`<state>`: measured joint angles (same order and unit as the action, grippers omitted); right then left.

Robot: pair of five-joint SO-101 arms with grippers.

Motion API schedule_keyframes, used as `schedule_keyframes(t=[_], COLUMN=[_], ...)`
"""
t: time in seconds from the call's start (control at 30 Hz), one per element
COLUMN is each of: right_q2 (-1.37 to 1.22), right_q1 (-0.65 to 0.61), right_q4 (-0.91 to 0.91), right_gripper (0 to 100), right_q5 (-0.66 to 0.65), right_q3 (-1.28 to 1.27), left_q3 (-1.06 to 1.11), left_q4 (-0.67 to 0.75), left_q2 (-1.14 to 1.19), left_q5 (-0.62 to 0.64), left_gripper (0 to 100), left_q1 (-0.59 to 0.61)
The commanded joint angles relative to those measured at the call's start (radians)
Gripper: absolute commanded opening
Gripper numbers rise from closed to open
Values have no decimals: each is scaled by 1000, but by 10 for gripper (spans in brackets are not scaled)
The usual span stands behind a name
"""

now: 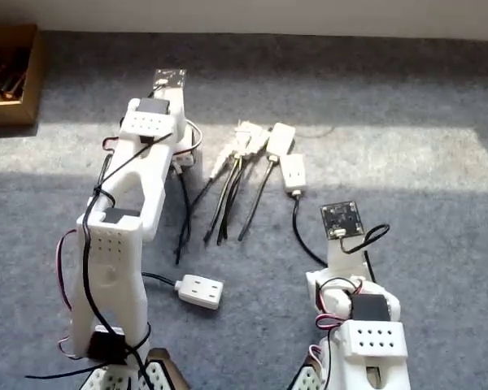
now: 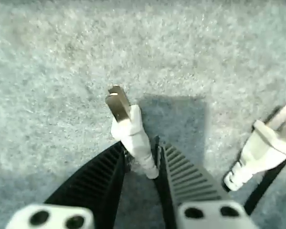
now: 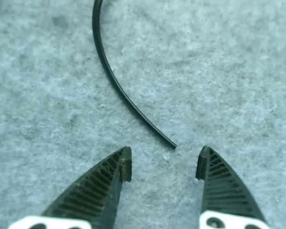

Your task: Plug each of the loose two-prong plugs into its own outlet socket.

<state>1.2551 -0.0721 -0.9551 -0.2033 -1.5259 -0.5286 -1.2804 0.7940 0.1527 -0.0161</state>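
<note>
Left gripper (image 2: 140,152) first, from its own wrist camera: both ribbed fingers are closing on the body of a white two-prong plug (image 2: 132,133), with the brass prongs (image 2: 117,104) sticking out ahead of the fingertips over the grey carpet (image 2: 52,62). Off to one side of it lies a second white plug (image 2: 264,150) on a black cord. Over to the right wrist camera: the right gripper (image 3: 164,162) is about half open and holds nothing. A black cable (image 3: 109,71) curves away ahead, its end lying just in front of the gap between the fingertips. Now from above: the left arm (image 1: 138,187) extends far out, with a cluster of plugs (image 1: 244,146) just beside its tip. A white outlet socket (image 1: 202,291) sits back near that arm's base, between the two arms. The right arm (image 1: 362,325) stands low, and a white block (image 1: 293,172) lies ahead of it at the cable's far end.
</note>
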Motion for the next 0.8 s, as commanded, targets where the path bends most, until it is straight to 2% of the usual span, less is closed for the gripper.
schedule_keyframes(t=[0.0, 0.1, 0.2, 0.37, 0.53, 0.6, 0.67, 0.77], right_q2=[1, 1, 1, 1, 1, 1, 1, 2], right_q1=[12, 12, 12, 12, 16, 18, 50, 182], right_q4=[-2, -2, -2, -2, -2, -2, -1, -1], right_gripper=[224, 224, 224, 224, 224, 224, 224, 224], right_q5=[-5, -5, -3, -3, -3, -3, -3, -2], right_q3=[53, 53, 53, 53, 53, 53, 53, 62], left_q3=[-35, -36, -77, -266, -504, -562, -610, -593], left_q4=[-25, -26, -54, -222, -433, -482, -480, -486], left_q2=[10, 4, -39, -163, -265, -297, -337, -395], left_q5=[6, -12, -115, -149, -336, -367, -381, -542], left_gripper=[119, 72, 2, 4, 4, 4, 4, 4], left_q1=[-15, -13, -12, -13, -68, -90, -87, -119])
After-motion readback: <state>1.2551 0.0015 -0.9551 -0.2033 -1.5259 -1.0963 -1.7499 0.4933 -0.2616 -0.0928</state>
